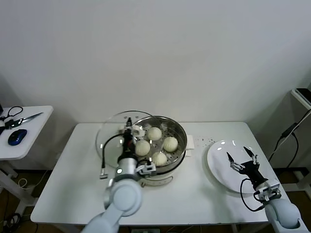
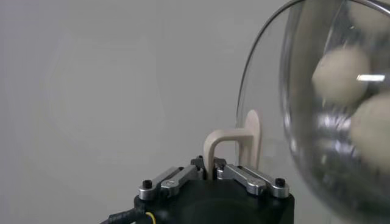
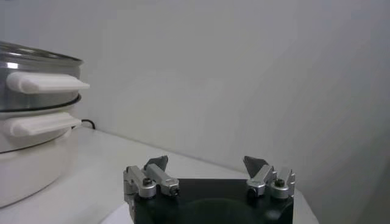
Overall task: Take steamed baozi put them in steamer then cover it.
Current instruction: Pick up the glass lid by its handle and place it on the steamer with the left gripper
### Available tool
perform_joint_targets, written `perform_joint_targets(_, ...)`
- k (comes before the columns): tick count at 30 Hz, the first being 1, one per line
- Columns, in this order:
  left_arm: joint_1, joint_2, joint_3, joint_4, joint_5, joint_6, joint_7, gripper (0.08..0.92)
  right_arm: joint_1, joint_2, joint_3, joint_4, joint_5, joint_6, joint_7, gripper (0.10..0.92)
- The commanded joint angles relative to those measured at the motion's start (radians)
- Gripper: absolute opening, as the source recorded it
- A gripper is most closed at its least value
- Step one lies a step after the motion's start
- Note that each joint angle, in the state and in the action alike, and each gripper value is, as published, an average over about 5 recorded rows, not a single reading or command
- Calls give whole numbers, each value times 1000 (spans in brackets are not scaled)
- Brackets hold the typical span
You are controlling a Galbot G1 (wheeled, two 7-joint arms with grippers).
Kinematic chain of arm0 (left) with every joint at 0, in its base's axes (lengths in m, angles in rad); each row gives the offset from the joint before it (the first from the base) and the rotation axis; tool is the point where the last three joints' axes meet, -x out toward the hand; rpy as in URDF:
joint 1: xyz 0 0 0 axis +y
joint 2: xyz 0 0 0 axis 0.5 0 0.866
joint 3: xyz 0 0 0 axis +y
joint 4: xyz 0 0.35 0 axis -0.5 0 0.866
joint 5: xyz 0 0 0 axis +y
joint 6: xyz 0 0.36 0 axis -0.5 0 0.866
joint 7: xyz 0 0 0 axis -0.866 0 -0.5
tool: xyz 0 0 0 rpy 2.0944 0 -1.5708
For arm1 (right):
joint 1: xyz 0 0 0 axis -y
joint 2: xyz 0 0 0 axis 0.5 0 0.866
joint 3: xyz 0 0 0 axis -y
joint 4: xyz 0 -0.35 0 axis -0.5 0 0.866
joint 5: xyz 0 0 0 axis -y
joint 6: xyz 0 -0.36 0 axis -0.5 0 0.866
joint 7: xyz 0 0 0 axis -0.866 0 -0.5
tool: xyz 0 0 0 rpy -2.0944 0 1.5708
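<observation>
From the head, four baozi [image 1: 154,132] are being seen lying in the steamer [image 1: 181,132], which is standing on the table [image 1: 73,160] near its middle. The cover [image 1: 109,136] is being held tilted at the steamer's left edge, partly over its rim, by the left gripper [image 1: 129,134], whose fingers are being kept clamped on the cover's white handle. The right gripper [image 1: 241,156] is being held over the plate [image 1: 216,158] on the right of the table, well apart from the steamer, its fingers spread apart and nothing between them. From the left wrist, the handle [image 2: 234,146] is being gripped between the closed fingers [image 2: 173,179], and the glass of the cover [image 2: 304,103] is being seen with baozi [image 2: 341,73] showing through it. From the right wrist, the open fingers [image 3: 155,173] are being seen empty, with the steamer [image 3: 30,91] and its white side handles standing farther off on the table [image 3: 85,176].
</observation>
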Motion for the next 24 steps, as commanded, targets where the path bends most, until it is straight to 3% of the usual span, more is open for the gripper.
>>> perform_joint_targets(1, -95, -238, 136, 168, 90, 48, 12, 154, -16, 2, 24, 3, -7, 4, -3, 823)
perform_joint_targets(24, -151, -219, 89, 308, 24, 48, 3, 154, -14, 14, 26, -14, -35, 16, -15, 823)
